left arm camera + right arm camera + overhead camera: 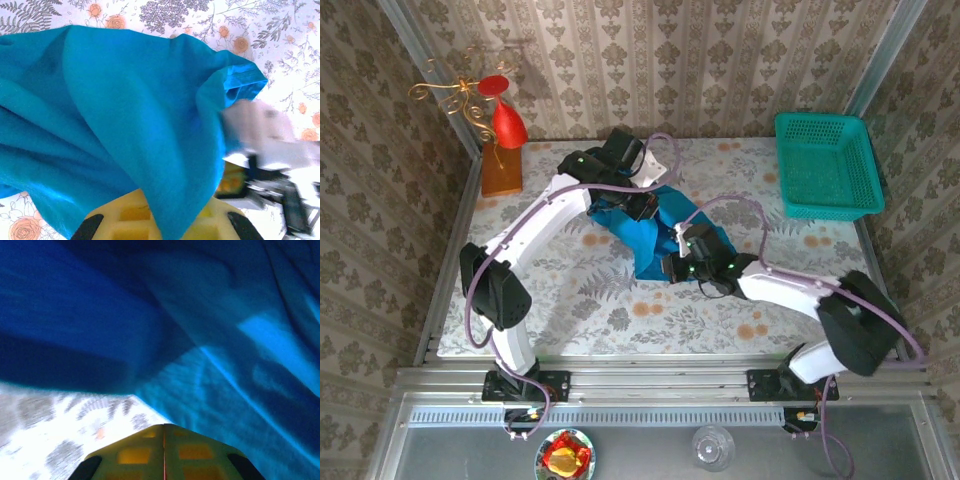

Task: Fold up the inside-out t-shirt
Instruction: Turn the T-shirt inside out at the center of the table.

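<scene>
Setting: laboratory robot test cell, dressed as a domestic room.

Indicators:
- Left arm (545, 215) and right arm (785, 288) are bolted to an aluminium rail (660, 383) at 6 o'clock.
- Wallpaper panels (650, 60) at 9, 12 and 3 o'clock are held in bare metal posts (420, 60).
- The table carries a floral cloth (570, 300).
- Household props: wire ornament (505, 125) at 10 o'clock, basket (825, 170) at 2 o'clock, glass (712, 447) and dish (540, 458) on the ledge at 6 o'clock.

Teal t-shirt (125, 125) hanging from closed left claw (132, 212), floral tabletop (280, 45) beyond
</scene>
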Tool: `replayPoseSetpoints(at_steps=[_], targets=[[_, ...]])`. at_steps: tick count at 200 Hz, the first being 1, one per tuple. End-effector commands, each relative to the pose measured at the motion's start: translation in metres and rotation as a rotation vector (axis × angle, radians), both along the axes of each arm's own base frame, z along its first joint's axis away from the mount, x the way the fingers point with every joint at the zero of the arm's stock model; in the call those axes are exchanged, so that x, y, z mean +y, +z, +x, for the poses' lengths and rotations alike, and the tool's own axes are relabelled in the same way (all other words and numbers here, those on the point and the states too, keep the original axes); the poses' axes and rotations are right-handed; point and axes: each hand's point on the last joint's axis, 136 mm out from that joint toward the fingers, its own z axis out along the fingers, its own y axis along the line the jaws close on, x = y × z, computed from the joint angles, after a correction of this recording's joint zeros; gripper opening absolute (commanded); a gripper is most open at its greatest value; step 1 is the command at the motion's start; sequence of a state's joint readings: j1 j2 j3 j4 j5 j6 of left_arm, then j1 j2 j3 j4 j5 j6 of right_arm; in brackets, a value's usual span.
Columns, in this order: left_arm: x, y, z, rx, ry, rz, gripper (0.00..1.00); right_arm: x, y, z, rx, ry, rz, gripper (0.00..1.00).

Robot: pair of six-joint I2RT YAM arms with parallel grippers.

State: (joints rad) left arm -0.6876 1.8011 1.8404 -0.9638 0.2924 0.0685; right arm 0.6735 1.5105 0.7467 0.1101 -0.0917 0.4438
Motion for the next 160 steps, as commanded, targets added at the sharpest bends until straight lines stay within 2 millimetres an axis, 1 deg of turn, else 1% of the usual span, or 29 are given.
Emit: replayPoseSetpoints(at_steps=[1,26,46,59,80,101,112,127,145,160], targets=[[0.002,0.039,-0.024,-0.048,-0.066,-0.037,0.0,0.012,0.02,0.047,-0.206,-0.08,0.019,0.08],[-0.001,0.05,-0.039,-0.063,-0.102,-0.026,0.0,0.003,0.021,0.08,-0.279,-0.175,-0.013,0.08],[-0.004,0.061,-0.051,-0.074,-0.138,-0.028,0.0,0.006,0.025,0.097,-0.307,-0.182,0.008,0.1],[-0.008,0.07,-0.06,-0.082,-0.166,-0.037,0.0,0.019,0.027,0.104,-0.298,-0.138,0.041,0.12],[-0.017,0.083,-0.075,-0.09,-0.214,-0.063,0.0,0.049,0.032,0.111,-0.272,-0.057,0.105,0.17],[-0.027,0.096,-0.089,-0.094,-0.264,-0.095,0.0,0.067,0.026,0.121,-0.217,-0.034,0.115,0.23],[-0.03,0.103,-0.095,-0.097,-0.283,-0.112,0.0,0.075,0.018,0.127,-0.181,-0.025,0.107,0.29],[-0.034,0.111,-0.106,-0.097,-0.314,-0.137,0.0,0.081,0.003,0.134,-0.132,-0.027,0.08,0.42],[-0.036,0.125,-0.119,-0.103,-0.352,-0.169,0.0,0.079,-0.019,0.141,-0.066,-0.05,0.013,0.59],[-0.035,0.136,-0.128,-0.115,-0.377,-0.198,0.0,0.074,-0.039,0.142,0.012,-0.057,-0.06,0.68]])
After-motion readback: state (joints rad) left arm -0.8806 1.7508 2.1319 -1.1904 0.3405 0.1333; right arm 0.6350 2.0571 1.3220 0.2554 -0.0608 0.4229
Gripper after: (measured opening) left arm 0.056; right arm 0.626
